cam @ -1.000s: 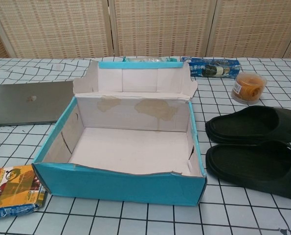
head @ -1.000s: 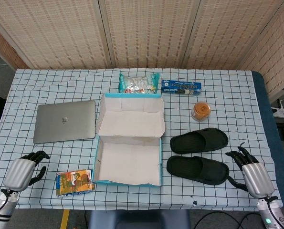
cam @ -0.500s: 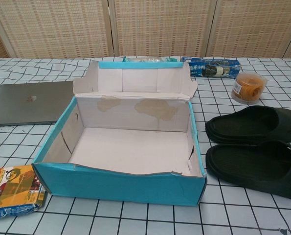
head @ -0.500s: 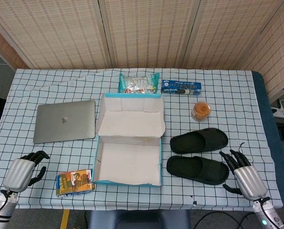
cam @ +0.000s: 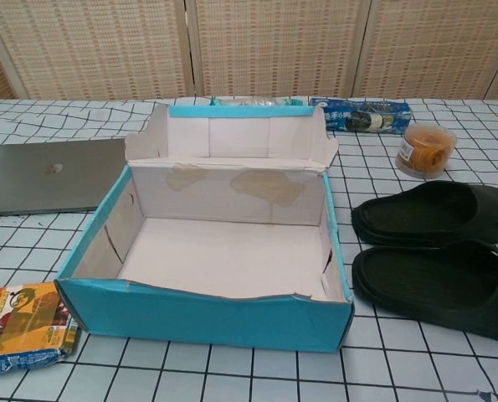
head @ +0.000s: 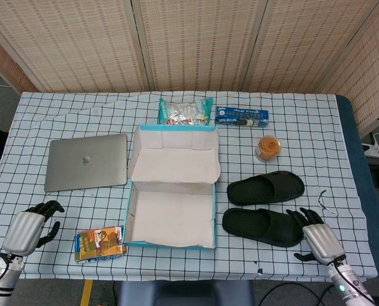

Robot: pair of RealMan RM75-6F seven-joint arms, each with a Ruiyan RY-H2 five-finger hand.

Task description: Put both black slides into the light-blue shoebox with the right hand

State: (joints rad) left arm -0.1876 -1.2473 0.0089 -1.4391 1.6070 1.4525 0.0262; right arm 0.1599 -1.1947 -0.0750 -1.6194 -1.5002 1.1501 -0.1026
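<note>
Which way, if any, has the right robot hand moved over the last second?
Yes. In the head view the right robot hand has shifted left, closing on the nearer black slide, which stays put.

Right hand (head: 318,237): fingertips at near slide's (head: 263,226) toe; holds nothing
Far slide (head: 265,187): beside open shoebox (head: 170,239)
Left hand (head: 27,229): fingers curled

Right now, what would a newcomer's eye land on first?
The open light-blue shoebox, empty, at the table's centre with its lid folded back. Next, the two black slides lying side by side just right of it, with the right hand at the near slide's outer end. A closed silver laptop lies left of the box.
</note>
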